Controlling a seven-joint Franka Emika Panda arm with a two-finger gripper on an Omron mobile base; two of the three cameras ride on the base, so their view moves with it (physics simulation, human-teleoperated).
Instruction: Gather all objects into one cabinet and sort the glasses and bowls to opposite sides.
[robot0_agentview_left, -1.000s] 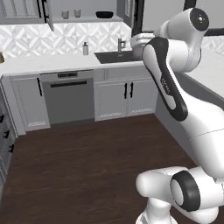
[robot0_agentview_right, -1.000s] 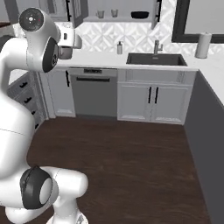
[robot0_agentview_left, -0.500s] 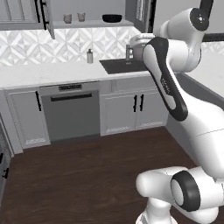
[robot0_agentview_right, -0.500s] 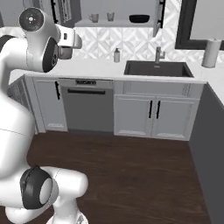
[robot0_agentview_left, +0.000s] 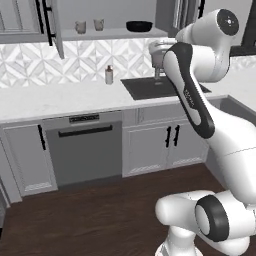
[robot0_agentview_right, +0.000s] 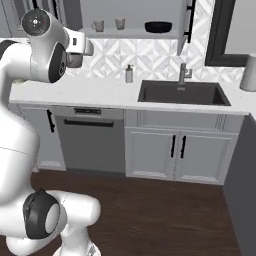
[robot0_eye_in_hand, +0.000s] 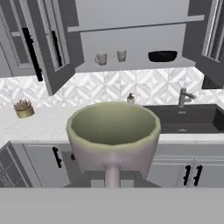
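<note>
A beige-grey handled cup (robot0_eye_in_hand: 113, 135) with a pale green inside sits upright in my gripper (robot0_eye_in_hand: 113, 176), which is shut on its handle side. From the left base view the held cup (robot0_agentview_left: 157, 51) hangs above the sink. Ahead, the cabinet (robot0_eye_in_hand: 131, 68) is open. On its pale shelf two small cups (robot0_eye_in_hand: 101, 58) (robot0_eye_in_hand: 121, 55) stand at the left and a black bowl (robot0_eye_in_hand: 162, 56) at the right. The same cups (robot0_agentview_left: 80, 26) (robot0_agentview_left: 99, 24) and bowl (robot0_agentview_left: 139, 26) sit on the shelf (robot0_agentview_left: 115, 34) above the held cup.
The cabinet's doors (robot0_agentview_left: 52, 25) (robot0_agentview_right: 187, 22) swing out on both sides. A soap pump bottle (robot0_agentview_left: 108, 75) stands on the white counter (robot0_agentview_left: 55, 102) beside the dark sink (robot0_agentview_right: 182, 93) and faucet (robot0_agentview_right: 183, 74). A small potted plant (robot0_eye_in_hand: 22, 108) sits at the counter's left.
The whole picture has shifted and grown: the base has driven closer to the counter. The cup stays in the shut gripper as before.
</note>
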